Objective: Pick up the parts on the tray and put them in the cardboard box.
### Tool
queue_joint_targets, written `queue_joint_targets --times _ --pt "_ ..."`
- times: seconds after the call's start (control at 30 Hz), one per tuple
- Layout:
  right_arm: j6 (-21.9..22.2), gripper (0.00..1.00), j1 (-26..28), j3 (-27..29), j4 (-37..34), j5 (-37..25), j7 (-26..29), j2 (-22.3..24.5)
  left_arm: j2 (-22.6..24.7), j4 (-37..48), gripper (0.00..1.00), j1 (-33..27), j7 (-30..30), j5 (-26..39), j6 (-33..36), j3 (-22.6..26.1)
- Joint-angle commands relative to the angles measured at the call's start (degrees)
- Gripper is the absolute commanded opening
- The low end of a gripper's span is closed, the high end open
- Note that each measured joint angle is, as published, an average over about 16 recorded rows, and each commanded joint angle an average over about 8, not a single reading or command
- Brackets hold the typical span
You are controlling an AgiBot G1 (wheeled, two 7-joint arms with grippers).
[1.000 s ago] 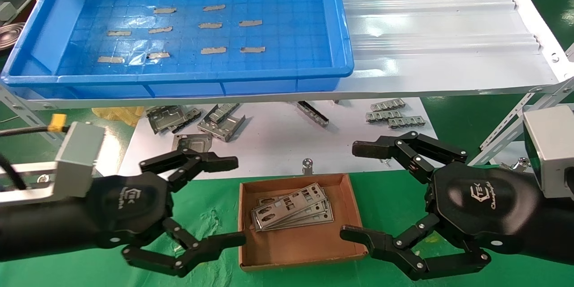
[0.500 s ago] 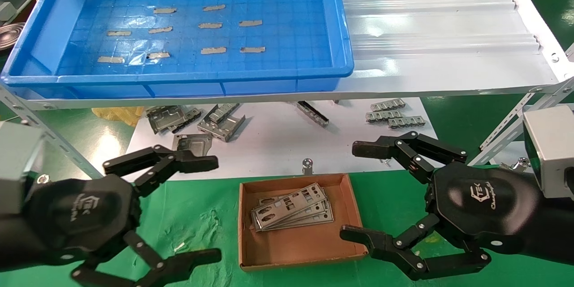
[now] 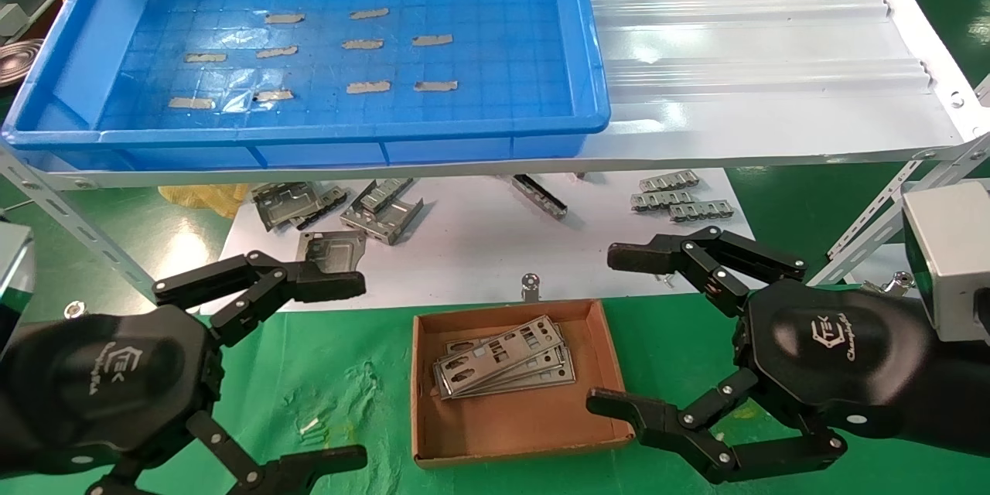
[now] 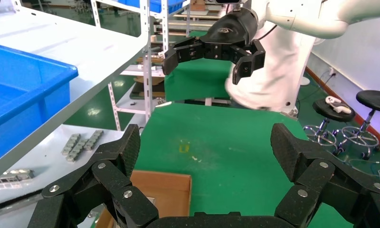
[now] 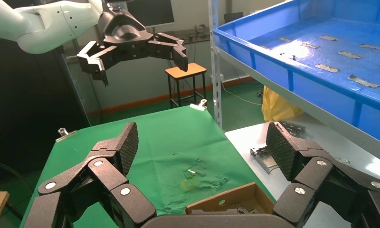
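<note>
Several silver punched parts (image 3: 503, 367) lie stacked in the brown cardboard box (image 3: 510, 425) on the green cloth. The blue tray (image 3: 348, 131) on the shelf holds only grey tape strips; no part shows in it. My left gripper (image 3: 344, 371) is open and empty, left of the box and apart from it. My right gripper (image 3: 611, 329) is open and empty, just right of the box. In the left wrist view my left gripper (image 4: 207, 147) spreads over the cloth beside the box's corner (image 4: 159, 192). In the right wrist view my right gripper (image 5: 202, 142) spreads above the box (image 5: 226, 202).
Bent grey brackets (image 3: 340, 205) and smaller ones (image 3: 681, 197) lie on a white board under the shelf. A white corrugated panel (image 3: 758, 54) sits right of the tray. Slotted metal shelf struts (image 3: 874, 224) stand near my right arm.
My left gripper has pulled left and back from the box's left wall, still open. My right gripper and the parts have not moved.
</note>
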Motion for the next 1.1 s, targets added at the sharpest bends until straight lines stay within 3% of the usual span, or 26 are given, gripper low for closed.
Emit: queue_joint_targets --times 0.03,1.1 --pt "0.00 1.00 0.00 0.00 0.00 0.00 0.00 0.00 0.09 0.13 1.00 -0.04 0.02 0.04 0.00 0.08" --pt "0.00 1.00 0.00 0.00 0.00 0.00 0.00 0.00 0.53 0.72 1.00 -0.33 0.15 0.46 -0.09 0.48"
